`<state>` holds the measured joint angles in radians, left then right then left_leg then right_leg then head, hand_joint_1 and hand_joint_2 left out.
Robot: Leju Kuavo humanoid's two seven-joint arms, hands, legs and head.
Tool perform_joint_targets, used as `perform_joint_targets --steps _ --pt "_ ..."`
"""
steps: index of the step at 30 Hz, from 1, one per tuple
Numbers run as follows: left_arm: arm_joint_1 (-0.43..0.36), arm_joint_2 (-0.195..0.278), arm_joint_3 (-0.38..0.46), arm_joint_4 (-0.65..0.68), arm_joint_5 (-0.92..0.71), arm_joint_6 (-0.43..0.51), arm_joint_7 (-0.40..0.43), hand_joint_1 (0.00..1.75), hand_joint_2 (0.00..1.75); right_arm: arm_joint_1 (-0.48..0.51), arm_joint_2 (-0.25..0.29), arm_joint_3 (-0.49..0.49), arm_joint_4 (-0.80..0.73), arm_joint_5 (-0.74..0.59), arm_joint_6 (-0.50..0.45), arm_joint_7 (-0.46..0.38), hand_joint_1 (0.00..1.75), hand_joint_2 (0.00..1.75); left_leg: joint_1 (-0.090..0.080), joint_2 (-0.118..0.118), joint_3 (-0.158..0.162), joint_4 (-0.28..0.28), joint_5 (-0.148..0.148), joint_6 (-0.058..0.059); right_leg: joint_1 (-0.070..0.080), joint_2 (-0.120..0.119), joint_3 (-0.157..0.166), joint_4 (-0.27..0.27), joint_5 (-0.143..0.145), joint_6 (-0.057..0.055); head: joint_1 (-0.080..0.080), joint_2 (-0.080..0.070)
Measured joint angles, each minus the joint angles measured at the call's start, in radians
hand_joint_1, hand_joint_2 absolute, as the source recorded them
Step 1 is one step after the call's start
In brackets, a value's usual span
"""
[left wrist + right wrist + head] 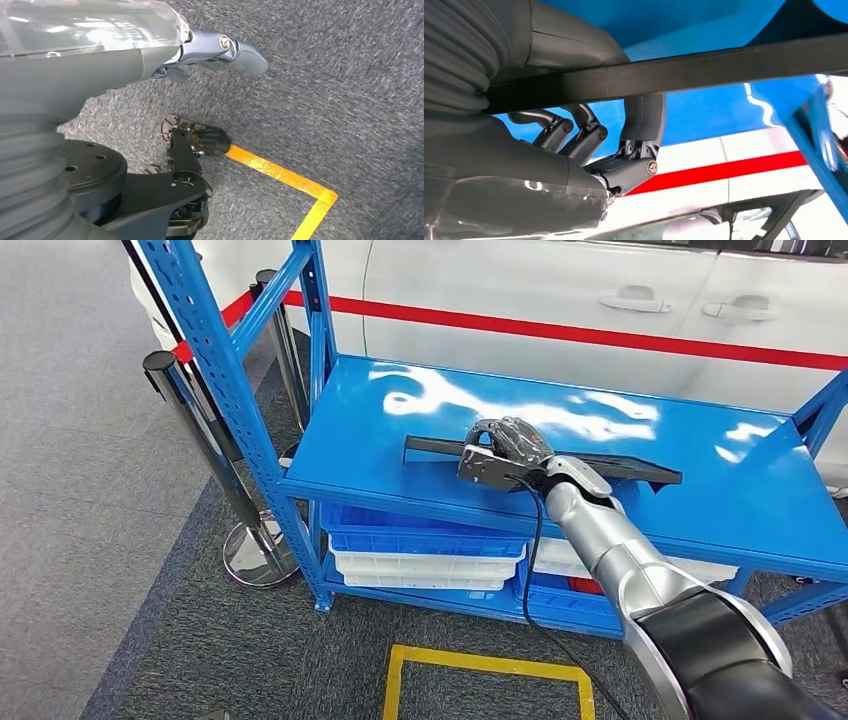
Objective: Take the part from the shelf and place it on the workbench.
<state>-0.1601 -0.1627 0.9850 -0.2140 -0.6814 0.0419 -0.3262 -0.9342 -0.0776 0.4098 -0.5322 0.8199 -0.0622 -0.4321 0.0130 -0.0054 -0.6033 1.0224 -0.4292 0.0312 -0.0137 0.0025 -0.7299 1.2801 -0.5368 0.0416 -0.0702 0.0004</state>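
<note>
Head view: my right robot hand [503, 452] wraps the long black part [640, 468] mid-length on the blue shelf [400, 490]; bar runs crosswise under fingers; left robot hand [215, 55] hangs empty, fingers apart.

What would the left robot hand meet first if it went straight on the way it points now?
Most likely the grey carpet floor. The left robot hand hangs above it with nothing between them in the wrist view. The yellow tape line lies off to the side. Depth is hard to judge here.
</note>
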Motion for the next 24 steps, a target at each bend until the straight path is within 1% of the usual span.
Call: perform_joint_targets --steps 1,2,3,4,5,6,8,9,10,12,13,14,15,16,17,18,19,20,21,23,24 --pt "0.0 0.0 0.0 0.0 0.002 0.0 0.0 0.0 1.75 0.002 -0.001 -0.01 -0.01 -0.021 0.017 -0.009 1.75 1.75 0.0 0.0 0.001 0.0 0.0 -0.001 0.001 0.0 0.029 -0.063 0.037 -0.004 0.0 0.0" --pt "0.0 -0.001 0.0 0.0 0.003 0.0 0.0 0.0 1.75 0.002 -0.003 -0.019 -0.022 -0.047 0.035 -0.019 1.75 1.75 -0.001 0.0 0.003 0.0 -0.001 -0.002 0.002 0.0 0.065 -0.142 0.072 -0.01 0.0 0.0" --pt "-0.001 -0.001 0.0 0.0 0.005 0.0 0.0 0.0 1.75 0.0 -0.005 -0.03 -0.033 -0.077 0.057 -0.029 1.75 1.75 -0.002 0.0 0.003 0.0 -0.002 -0.004 0.006 0.0 0.097 -0.208 0.096 -0.016 0.0 0.0" --pt "-0.001 -0.002 0.0 0.0 0.007 0.0 -0.001 0.0 1.75 -0.003 -0.006 -0.04 -0.044 -0.11 0.081 -0.04 1.75 1.75 -0.003 0.001 0.003 0.0 -0.003 -0.008 0.01 0.0 0.117 -0.251 0.109 -0.021 0.0 0.0" --pt "-0.002 -0.002 0.0 0.0 0.01 0.0 -0.001 0.0 1.75 -0.006 -0.007 -0.051 -0.054 -0.146 0.106 -0.051 1.75 1.75 -0.003 0.001 0.003 0.0 -0.003 -0.013 0.013 0.0 0.125 -0.268 0.11 -0.026 0.0 0.0" --pt "-0.002 -0.002 0.0 0.0 0.012 0.0 -0.001 0.0 1.75 -0.009 -0.007 -0.061 -0.062 -0.181 0.132 -0.063 1.75 1.75 -0.002 0.002 0.004 -0.001 -0.003 -0.019 0.017 0.0 0.126 -0.27 0.11 -0.03 0.0 0.0" --pt "-0.002 -0.002 0.0 0.0 0.014 0.002 -0.002 0.0 1.75 -0.014 -0.009 -0.083 -0.08 -0.249 0.178 -0.085 1.75 1.75 -0.001 0.003 0.004 0.002 -0.01 -0.031 0.012 0.0 0.132 -0.281 0.116 -0.041 0.0 0.0" --pt "-0.002 -0.002 0.0 0.0 0.014 0.002 -0.002 0.0 1.75 -0.017 -0.009 -0.093 -0.088 -0.283 0.2 -0.095 1.75 1.75 -0.001 0.003 -0.002 0.02 -0.024 -0.035 0.009 -0.001 0.135 -0.287 0.119 -0.048 0.0 0.0" --pt "-0.002 -0.001 0.0 0.0 0.014 0.003 -0.002 0.0 1.75 -0.02 -0.009 -0.102 -0.096 -0.315 0.221 -0.104 1.75 1.75 -0.001 0.003 -0.018 0.059 -0.05 -0.039 0.007 -0.002 0.138 -0.293 0.123 -0.053 0.0 0.0" --pt "-0.001 -0.001 0.0 0.0 0.015 0.005 -0.003 0.0 1.75 -0.025 -0.009 -0.116 -0.109 -0.379 0.261 -0.117 1.75 1.75 0.0 0.003 -0.075 0.192 -0.117 -0.043 0.008 -0.002 0.139 -0.294 0.124 -0.058 0.0 0.0" --pt "-0.001 -0.001 0.0 0.0 0.016 0.007 -0.002 0.0 1.75 -0.025 -0.009 -0.12 -0.115 -0.407 0.277 -0.12 1.75 1.75 0.001 0.003 -0.101 0.252 -0.139 -0.045 0.008 -0.001 0.138 -0.294 0.124 -0.058 0.0 0.0" --pt "0.0 -0.001 0.0 0.0 0.016 0.008 -0.002 0.0 1.75 -0.025 -0.009 -0.125 -0.121 -0.435 0.292 -0.121 1.75 1.75 0.001 0.003 -0.113 0.281 -0.144 -0.047 0.009 -0.001 0.138 -0.292 0.125 -0.058 0.0 0.0" --pt "0.0 -0.001 0.0 0.0 0.016 0.01 -0.001 0.0 1.75 -0.026 -0.009 -0.129 -0.127 -0.461 0.304 -0.12 1.75 1.75 0.002 0.003 -0.103 0.268 -0.128 -0.048 0.008 -0.001 0.138 -0.29 0.124 -0.057 0.0 0.0" --pt "0.0 -0.001 0.0 0.0 0.017 0.012 0.0 0.0 1.75 -0.027 -0.009 -0.134 -0.134 -0.487 0.315 -0.12 1.75 1.75 0.003 0.004 -0.075 0.216 -0.098 -0.048 0.008 0.0 0.138 -0.287 0.124 -0.056 0.0 0.0" --pt "-0.001 0.0 0.0 0.0 0.017 0.013 0.0 0.0 1.75 -0.028 -0.009 -0.14 -0.143 -0.514 0.325 -0.118 1.75 1.75 0.004 0.005 -0.035 0.142 -0.068 -0.047 0.008 0.001 0.137 -0.283 0.122 -0.053 0.0 0.0" --pt "-0.003 0.0 0.0 0.0 0.017 0.015 0.0 0.0 1.75 -0.029 -0.009 -0.146 -0.153 -0.543 0.335 -0.115 1.75 1.75 0.004 0.004 0.0 0.075 -0.047 -0.044 0.01 0.002 0.136 -0.279 0.12 -0.049 0.0 0.0" --pt "-0.005 0.001 0.0 0.0 0.017 0.015 0.0 0.0 1.75 -0.029 -0.009 -0.151 -0.164 -0.572 0.343 -0.111 1.75 1.75 0.004 0.003 0.024 0.028 -0.035 -0.038 0.011 0.004 0.135 -0.275 0.119 -0.043 0.0 0.0" --pt "-0.006 0.001 0.0 0.0 0.018 0.015 0.0 0.0 1.75 -0.028 -0.009 -0.156 -0.176 -0.602 0.351 -0.108 1.75 1.75 0.002 0.002 0.034 0.005 -0.032 -0.031 0.013 0.005 0.134 -0.274 0.119 -0.037 0.0 0.0" --pt "-0.007 0.001 0.0 0.0 0.019 0.015 0.0 0.0 1.75 -0.024 -0.009 -0.16 -0.188 -0.629 0.358 -0.105 1.75 1.75 -0.001 0.0 0.034 0.003 -0.031 -0.024 0.013 0.006 0.133 -0.274 0.12 -0.03 0.0 0.0" --pt "-0.007 0.0 0.0 0.0 0.022 0.015 0.0 0.0 1.75 -0.015 -0.01 -0.167 -0.21 -0.671 0.368 -0.1 1.75 1.75 -0.001 0.0 0.034 -0.001 -0.023 -0.01 0.011 0.005 0.131 -0.272 0.119 -0.018 0.0 0.0" --pt "-0.007 0.0 0.0 0.0 0.024 0.016 0.0 0.0 1.75 -0.012 -0.01 -0.171 -0.218 -0.69 0.374 -0.096 1.75 1.75 0.0 0.001 0.033 -0.004 -0.019 -0.003 0.008 0.004 0.123 -0.255 0.106 -0.012 0.0 0.0"
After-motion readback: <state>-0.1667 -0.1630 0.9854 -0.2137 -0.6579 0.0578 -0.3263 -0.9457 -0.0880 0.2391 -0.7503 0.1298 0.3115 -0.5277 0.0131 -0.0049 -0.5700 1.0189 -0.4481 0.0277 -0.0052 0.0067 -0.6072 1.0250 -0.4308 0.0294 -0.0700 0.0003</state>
